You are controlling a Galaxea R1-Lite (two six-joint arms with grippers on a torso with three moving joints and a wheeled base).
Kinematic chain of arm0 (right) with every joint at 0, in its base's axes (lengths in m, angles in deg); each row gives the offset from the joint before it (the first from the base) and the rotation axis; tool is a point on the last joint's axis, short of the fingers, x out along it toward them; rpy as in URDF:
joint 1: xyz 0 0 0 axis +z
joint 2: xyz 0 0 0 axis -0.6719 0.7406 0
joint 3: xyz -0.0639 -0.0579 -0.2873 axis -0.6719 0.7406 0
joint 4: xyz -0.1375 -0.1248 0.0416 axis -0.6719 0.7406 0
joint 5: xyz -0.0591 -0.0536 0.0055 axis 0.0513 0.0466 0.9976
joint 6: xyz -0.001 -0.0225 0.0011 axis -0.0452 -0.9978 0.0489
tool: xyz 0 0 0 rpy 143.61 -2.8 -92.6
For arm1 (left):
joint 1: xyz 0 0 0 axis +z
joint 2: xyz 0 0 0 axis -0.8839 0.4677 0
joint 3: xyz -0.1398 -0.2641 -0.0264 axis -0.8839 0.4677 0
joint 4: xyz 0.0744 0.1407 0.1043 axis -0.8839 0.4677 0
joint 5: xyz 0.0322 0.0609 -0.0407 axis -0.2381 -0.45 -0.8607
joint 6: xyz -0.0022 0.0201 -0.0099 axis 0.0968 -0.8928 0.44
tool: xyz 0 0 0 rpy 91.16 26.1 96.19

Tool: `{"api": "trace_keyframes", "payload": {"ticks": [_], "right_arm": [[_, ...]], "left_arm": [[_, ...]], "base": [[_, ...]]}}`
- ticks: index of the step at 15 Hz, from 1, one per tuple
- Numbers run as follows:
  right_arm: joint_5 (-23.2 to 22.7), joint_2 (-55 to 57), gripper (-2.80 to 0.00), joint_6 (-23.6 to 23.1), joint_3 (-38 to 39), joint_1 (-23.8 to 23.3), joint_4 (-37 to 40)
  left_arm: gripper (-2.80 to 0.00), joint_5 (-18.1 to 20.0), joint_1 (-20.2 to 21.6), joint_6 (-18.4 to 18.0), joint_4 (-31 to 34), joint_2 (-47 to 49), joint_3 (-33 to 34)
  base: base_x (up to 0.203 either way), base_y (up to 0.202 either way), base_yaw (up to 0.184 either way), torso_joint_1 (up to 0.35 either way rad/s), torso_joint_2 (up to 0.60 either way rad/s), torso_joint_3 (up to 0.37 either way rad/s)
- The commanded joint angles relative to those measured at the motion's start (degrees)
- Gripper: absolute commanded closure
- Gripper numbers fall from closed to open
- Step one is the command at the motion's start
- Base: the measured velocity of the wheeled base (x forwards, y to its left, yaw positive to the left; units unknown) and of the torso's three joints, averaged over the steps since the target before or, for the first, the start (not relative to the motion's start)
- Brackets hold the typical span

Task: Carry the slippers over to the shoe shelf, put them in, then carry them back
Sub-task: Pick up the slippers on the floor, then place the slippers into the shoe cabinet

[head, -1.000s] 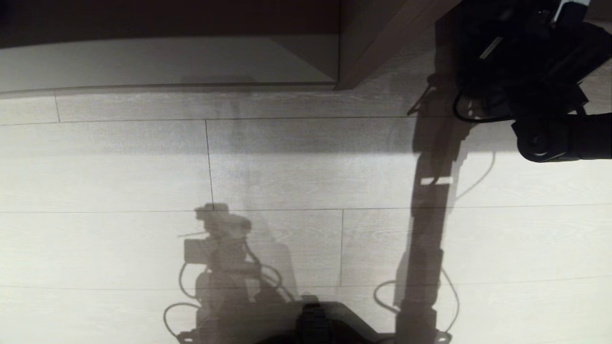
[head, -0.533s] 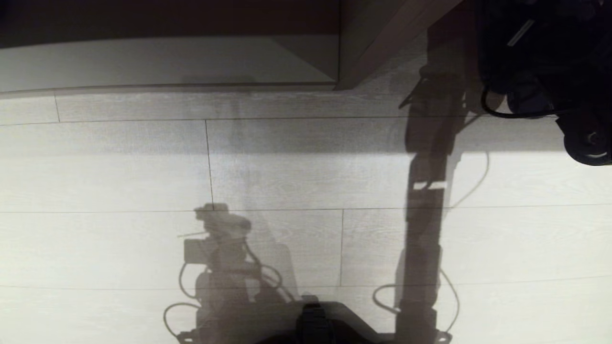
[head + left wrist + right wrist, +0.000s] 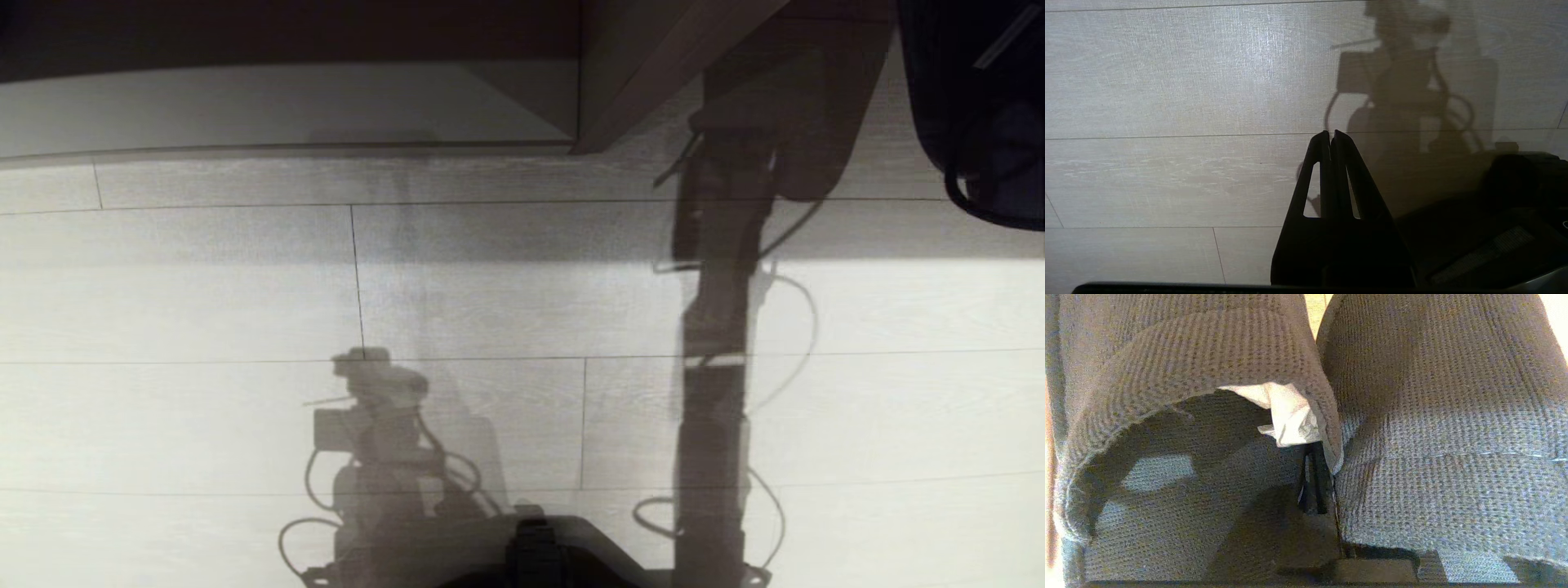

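The right wrist view is filled by the slippers (image 3: 1433,416), two dark charcoal knitted ones side by side. My right gripper (image 3: 1316,477) is shut on their touching inner edges, one finger inside the opening of the slipper with a white tag (image 3: 1286,412). In the head view, only the right arm's dark bulk (image 3: 980,106) shows, at the top right corner. The shoe shelf (image 3: 245,110) lies along the top with its pale base board and an upright divider panel (image 3: 645,73). My left gripper (image 3: 1330,136) hangs shut and empty over the floor.
Pale wood-plank floor (image 3: 490,310) spreads in front of the shelf, crossed by the shadows of my arms. My own base (image 3: 531,547) shows at the bottom edge. A dark band of shade runs along the shelf front.
My right arm has swung up and to the right, almost out of the head view at the top right corner. Its shadow has shifted left. The left arm has not moved.
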Motion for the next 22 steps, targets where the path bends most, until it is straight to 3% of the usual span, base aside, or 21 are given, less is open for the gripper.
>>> {"api": "trace_keyframes", "payload": {"ticks": [1, 5, 14, 22], "right_arm": [[1.3, -6.7, 0.00, -1.4, 2.9, 1.6, 0.7], [1.8, -12.8, 0.00, -2.5, 8.0, 2.5, 2.8], [3.5, -33.3, 0.00, -5.5, 28.6, 3.4, 6.1], [2.8, -49.3, 0.00, -5.7, 53.6, -0.3, 6.2]], "left_arm": [[0.00, 0.0, 0.0, 0.0, 0.0, 0.0, 0.0], [0.00, 0.0, 0.0, 0.0, 0.0, 0.0, 0.0], [0.00, 0.0, 0.0, 0.0, 0.0, 0.0, 0.0], [0.00, 0.0, 0.0, 0.0, 0.0, 0.0, 0.1]], "base": [[0.000, 0.000, 0.000, 0.000, 0.00, 0.000], [0.000, 0.000, 0.000, 0.000, 0.00, 0.000], [0.000, 0.000, 0.000, 0.000, 0.00, 0.000], [0.000, 0.000, 0.000, 0.000, 0.00, 0.000]]}}
